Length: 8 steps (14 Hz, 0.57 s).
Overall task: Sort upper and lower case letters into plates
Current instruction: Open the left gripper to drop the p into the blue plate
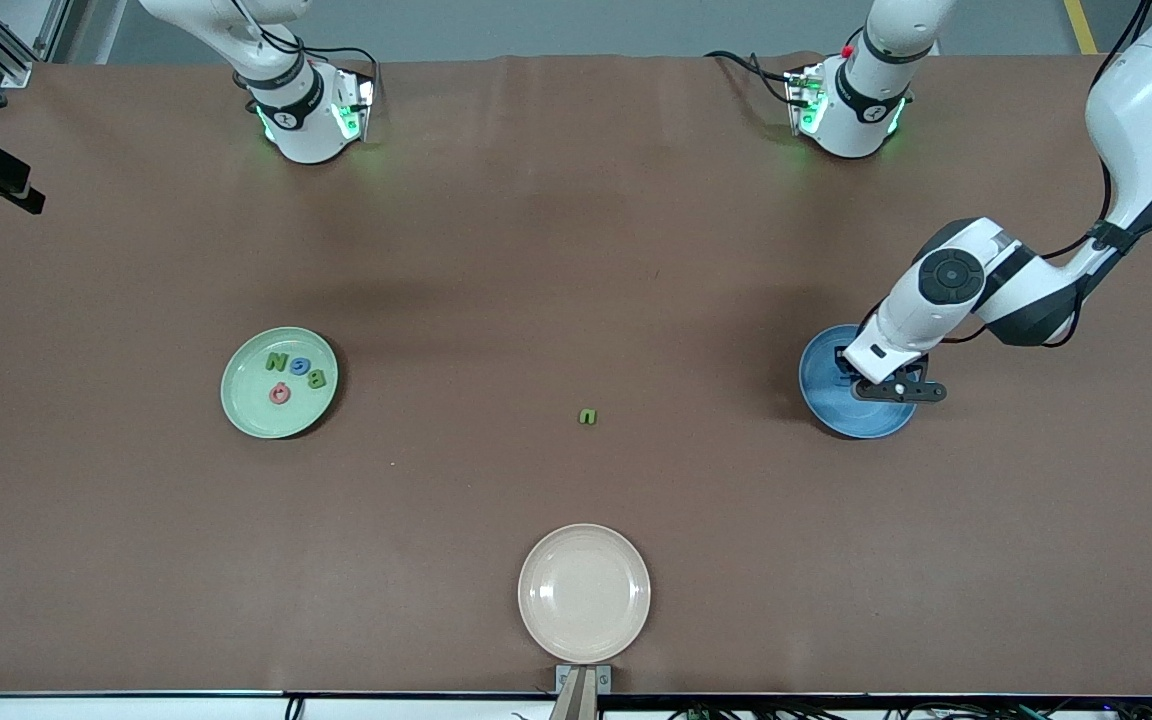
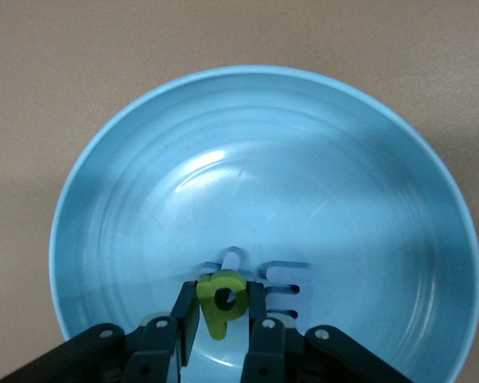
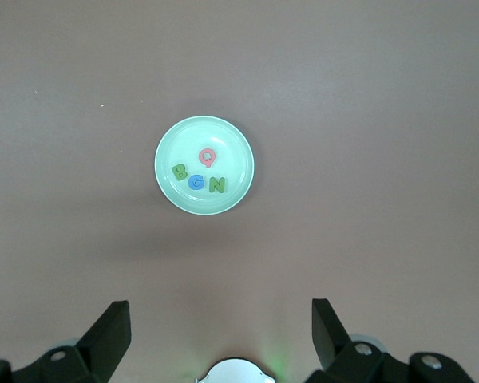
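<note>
Front view: three plates sit on the brown table [image 1: 576,250], and the cream-beige plate [image 1: 584,592], nearest the camera and bare, serves as the landmark here. Farther from the camera than it, toward the right arm's end of the table, the pale green plate [image 1: 279,382] holds four letters: a green B [image 3: 180,173], a blue G [image 3: 197,182], a green N [image 3: 217,186] and a pink-red Q [image 3: 208,156], the first three in a row and the Q beside them. Farther from the camera than the beige plate, toward the left arm's end, lies the blue plate [image 1: 856,385]. One green u [image 1: 588,416] lies alone on the bare table, almost straight up the view from the beige plate and roughly midway between the green and blue plates.

The left gripper [image 2: 222,307] hangs low over the blue plate, its fingers [image 2: 188,311] pinched tight on a single green p [image 2: 222,302]. Two blue letters already rest in that plate just beneath the claw: an m [image 2: 290,289] and a partly hidden x [image 2: 230,258].

The right gripper [image 3: 220,335] waits high above the table over the green plate, its two fingers spread wide and holding nothing.
</note>
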Tool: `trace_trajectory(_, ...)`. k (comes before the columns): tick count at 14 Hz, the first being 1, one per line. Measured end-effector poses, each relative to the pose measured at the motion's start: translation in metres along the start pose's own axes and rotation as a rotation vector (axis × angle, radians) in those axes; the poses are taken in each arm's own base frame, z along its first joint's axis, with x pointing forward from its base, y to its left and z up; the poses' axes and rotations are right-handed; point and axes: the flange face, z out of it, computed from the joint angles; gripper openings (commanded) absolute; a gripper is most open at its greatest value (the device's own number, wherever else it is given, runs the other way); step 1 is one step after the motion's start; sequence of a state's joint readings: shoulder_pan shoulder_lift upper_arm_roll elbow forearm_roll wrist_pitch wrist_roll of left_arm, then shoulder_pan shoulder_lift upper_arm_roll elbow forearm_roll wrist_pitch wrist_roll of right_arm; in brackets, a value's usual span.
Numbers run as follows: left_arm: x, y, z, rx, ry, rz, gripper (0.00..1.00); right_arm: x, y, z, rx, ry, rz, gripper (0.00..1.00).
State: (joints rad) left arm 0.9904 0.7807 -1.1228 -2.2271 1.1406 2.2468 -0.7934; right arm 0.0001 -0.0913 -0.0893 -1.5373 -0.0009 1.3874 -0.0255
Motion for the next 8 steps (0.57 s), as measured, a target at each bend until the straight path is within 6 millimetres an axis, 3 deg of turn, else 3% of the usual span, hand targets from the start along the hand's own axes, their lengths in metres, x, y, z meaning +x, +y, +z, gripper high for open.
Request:
trace_trajectory(3,-0.001,-0.01,0.001,0.0,-0.003,0.007,0.07,0.0,0.0,-0.001,0.003,0.005,-0.001,1.0)
trace_trajectory(4,-0.001,-0.014,0.002,-0.001,-0.004,0.004,0.13,-0.001,0.0,-0.002,0.004,0.008,-0.001,1.0)
trace_trajectory(7,-0.002,-0.017,0.002,-0.001,-0.006,-0.002,0.68,0.0,-0.001,-0.002,0.006,0.013,-0.002,1.0)
trace_trajectory(8,-0.002,-0.017,0.002,-0.001,-0.005,-0.002,0.75,0.0,-0.001,-0.002,0.006,0.013,-0.003,1.0)
